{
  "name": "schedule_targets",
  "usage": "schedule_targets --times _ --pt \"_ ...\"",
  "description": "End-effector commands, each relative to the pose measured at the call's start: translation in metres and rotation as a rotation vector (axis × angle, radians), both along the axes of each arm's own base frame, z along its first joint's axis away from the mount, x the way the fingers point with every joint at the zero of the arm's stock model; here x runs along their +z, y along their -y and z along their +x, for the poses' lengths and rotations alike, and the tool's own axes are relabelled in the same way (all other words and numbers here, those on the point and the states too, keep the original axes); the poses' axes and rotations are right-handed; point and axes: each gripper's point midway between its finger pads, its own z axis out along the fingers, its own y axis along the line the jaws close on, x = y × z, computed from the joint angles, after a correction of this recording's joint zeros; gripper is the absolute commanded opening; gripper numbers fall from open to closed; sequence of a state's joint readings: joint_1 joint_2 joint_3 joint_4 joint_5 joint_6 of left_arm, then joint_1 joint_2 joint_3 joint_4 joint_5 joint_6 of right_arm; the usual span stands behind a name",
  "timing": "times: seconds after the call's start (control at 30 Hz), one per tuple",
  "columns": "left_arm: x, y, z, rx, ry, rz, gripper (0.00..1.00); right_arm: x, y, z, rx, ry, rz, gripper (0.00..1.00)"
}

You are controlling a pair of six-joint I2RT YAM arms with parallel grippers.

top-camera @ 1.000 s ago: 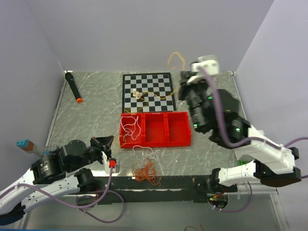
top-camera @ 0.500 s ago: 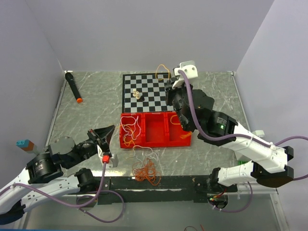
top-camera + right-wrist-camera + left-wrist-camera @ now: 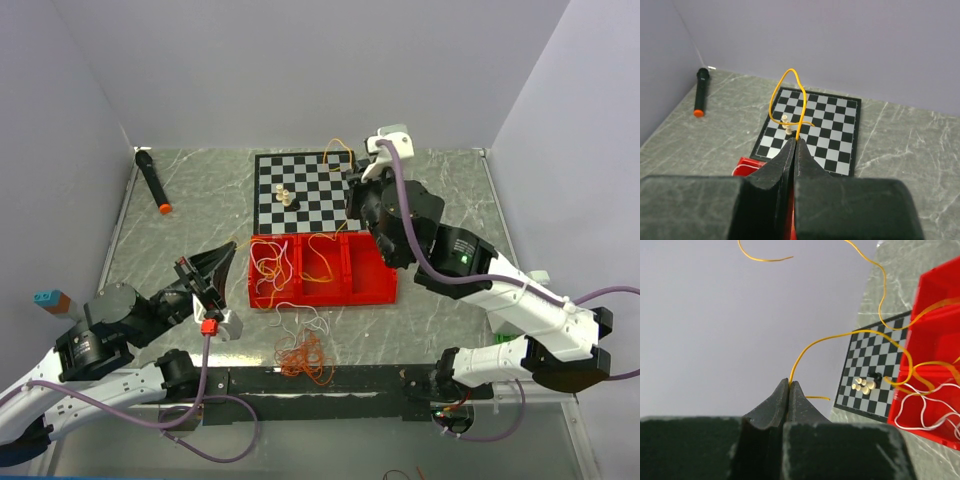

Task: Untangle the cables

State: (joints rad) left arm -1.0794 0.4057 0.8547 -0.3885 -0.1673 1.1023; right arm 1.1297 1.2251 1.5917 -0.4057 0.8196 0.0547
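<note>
A yellow-orange cable [image 3: 330,147] runs from my left gripper across the red tray [image 3: 340,298] to my right gripper. My left gripper [image 3: 222,262] is shut on one end of it, raised left of the tray; the left wrist view shows the cable [image 3: 840,336] leaving the closed tips [image 3: 790,382]. My right gripper [image 3: 352,178] is shut on the other end above the chessboard's right edge; the cable loops [image 3: 774,95] beyond its tips [image 3: 795,140]. A white cable [image 3: 268,268] lies in the tray's left compartment. Another white cable [image 3: 310,318] and a red-orange tangle [image 3: 305,357] lie in front of the tray.
A chessboard [image 3: 305,190] with a few pieces [image 3: 283,196] lies behind the tray. A black microphone with an orange tip [image 3: 152,180] lies at the back left. A blue and brown block [image 3: 48,298] sits at the left edge. Walls close off the back and sides.
My right gripper has swung left and down from the back right to the chessboard's edge with the yellow cable. My left gripper has risen toward the tray, drawing the cable across it.
</note>
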Motion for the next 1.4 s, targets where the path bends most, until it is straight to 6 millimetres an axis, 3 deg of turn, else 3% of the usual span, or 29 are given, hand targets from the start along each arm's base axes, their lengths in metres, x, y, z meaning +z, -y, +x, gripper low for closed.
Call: schedule_targets --times 0.0,0.23,0.47,0.77,0.93,1.23,1.37 --pt "0.029 -0.005 0.003 0.028 0.063 -0.076 0.01 0.040 0.009 -0.008 0.030 0.046 0.101 0.00" --pt "0.033 -0.007 0.003 0.036 0.077 -0.089 0.01 0.026 -0.007 -0.003 0.050 0.023 0.086 0.00" --pt "0.040 -0.006 0.003 0.034 0.087 -0.108 0.01 -0.025 -0.022 0.010 0.050 -0.070 0.061 0.00" --pt "0.046 -0.011 0.001 0.036 0.089 -0.145 0.02 -0.083 -0.022 0.029 0.013 -0.168 0.011 0.00" --pt "0.048 -0.012 0.001 0.034 0.080 -0.181 0.02 -0.135 -0.030 0.031 0.005 -0.266 -0.021 0.00" --pt "0.066 -0.009 0.006 0.048 0.048 -0.300 0.01 -0.258 -0.044 0.016 0.005 -0.521 -0.053 0.00" --pt "0.068 -0.009 0.006 0.050 0.054 -0.307 0.01 -0.294 -0.051 0.010 0.006 -0.606 -0.060 0.00"
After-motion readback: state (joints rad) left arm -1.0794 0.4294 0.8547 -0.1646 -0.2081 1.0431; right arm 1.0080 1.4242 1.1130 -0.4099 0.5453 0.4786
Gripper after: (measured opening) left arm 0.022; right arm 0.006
